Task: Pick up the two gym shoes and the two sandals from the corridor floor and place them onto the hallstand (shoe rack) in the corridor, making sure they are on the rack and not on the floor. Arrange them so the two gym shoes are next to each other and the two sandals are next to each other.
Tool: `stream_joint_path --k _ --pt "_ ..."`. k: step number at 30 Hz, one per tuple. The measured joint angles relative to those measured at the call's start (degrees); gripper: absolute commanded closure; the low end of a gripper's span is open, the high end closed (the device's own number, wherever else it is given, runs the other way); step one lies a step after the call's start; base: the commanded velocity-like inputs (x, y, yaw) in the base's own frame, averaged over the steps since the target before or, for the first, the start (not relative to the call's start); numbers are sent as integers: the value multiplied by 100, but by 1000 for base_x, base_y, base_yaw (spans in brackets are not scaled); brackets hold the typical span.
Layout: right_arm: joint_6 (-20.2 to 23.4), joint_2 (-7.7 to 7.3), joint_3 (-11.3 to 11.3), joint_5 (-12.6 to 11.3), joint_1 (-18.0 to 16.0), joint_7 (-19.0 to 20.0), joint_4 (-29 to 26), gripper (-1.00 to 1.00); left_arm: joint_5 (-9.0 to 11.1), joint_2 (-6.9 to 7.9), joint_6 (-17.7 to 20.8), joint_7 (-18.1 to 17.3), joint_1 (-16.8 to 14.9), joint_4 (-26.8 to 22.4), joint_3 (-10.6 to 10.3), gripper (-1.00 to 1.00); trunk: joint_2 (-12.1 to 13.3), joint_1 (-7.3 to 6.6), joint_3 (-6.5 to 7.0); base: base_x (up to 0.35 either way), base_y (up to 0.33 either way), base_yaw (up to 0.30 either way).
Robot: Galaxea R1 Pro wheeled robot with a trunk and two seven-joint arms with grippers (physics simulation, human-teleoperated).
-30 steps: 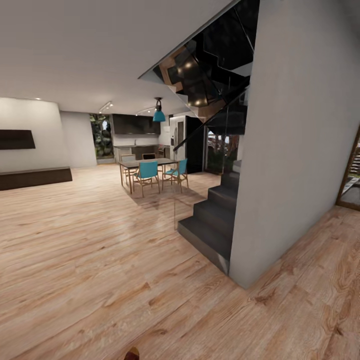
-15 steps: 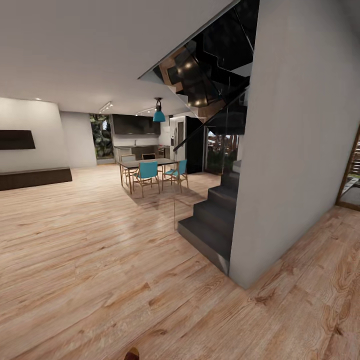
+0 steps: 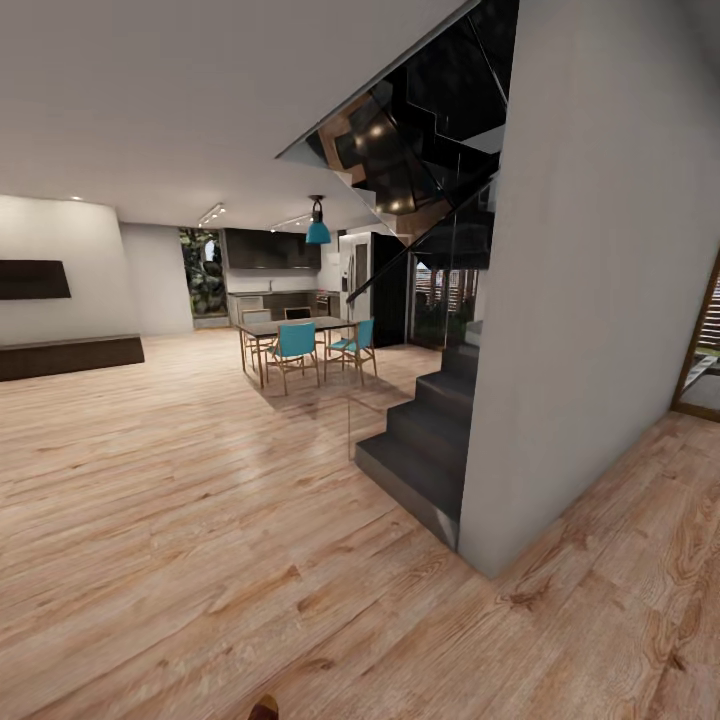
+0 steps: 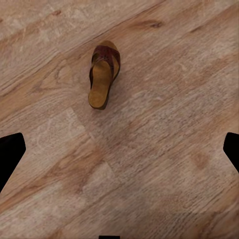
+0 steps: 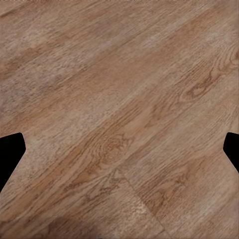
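Observation:
One dark brown sandal (image 4: 103, 74) with a glossy tan footbed lies flat on the corridor floor (image 4: 164, 129) in the left wrist view. It sits well ahead of my left gripper (image 4: 119, 149), whose black fingertips (image 4: 10, 149) stand wide apart with nothing between them. My right gripper (image 5: 119, 149) is open too, over bare planks (image 5: 124, 99). In the head view a small brown tip, likely a sandal (image 3: 263, 708), pokes in at the bottom edge. The gym shoes and the hallstand are out of view.
A grey wall corner (image 3: 560, 330) stands close on the right, with dark stairs (image 3: 425, 440) behind it. A dining table with teal chairs (image 3: 300, 345) stands far ahead, and a dark low bench (image 3: 65, 355) at the far left. Wood floor (image 3: 180, 520) stretches ahead and to the left.

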Motion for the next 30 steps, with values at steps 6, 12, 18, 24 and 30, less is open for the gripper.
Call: stream_joint_path --k 6,12,18,24,30 --pt "-2 0 0 -2 0 0 -1 -100 1 -7 3 -1 0 -3 -14 -100 -159 87 -71 0 0 0" --pt "-1 0 0 7 0 0 3 -100 0 -8 2 0 -1 -3 -15 -100 -400 219 -179 0 0 0" --pt "-2 0 10 19 0 1 14 -100 1 -8 1 0 0 -3 -13 -100 -641 351 -287 0 0 0" --pt "-1 0 15 20 0 1 16 -100 3 -9 -10 6 0 2 -5 -100 -881 483 -395 0 0 0" --pt "0 0 16 21 0 1 16 -100 2 -9 -15 7 0 5 -2 -100 -1122 614 -502 0 0 0"
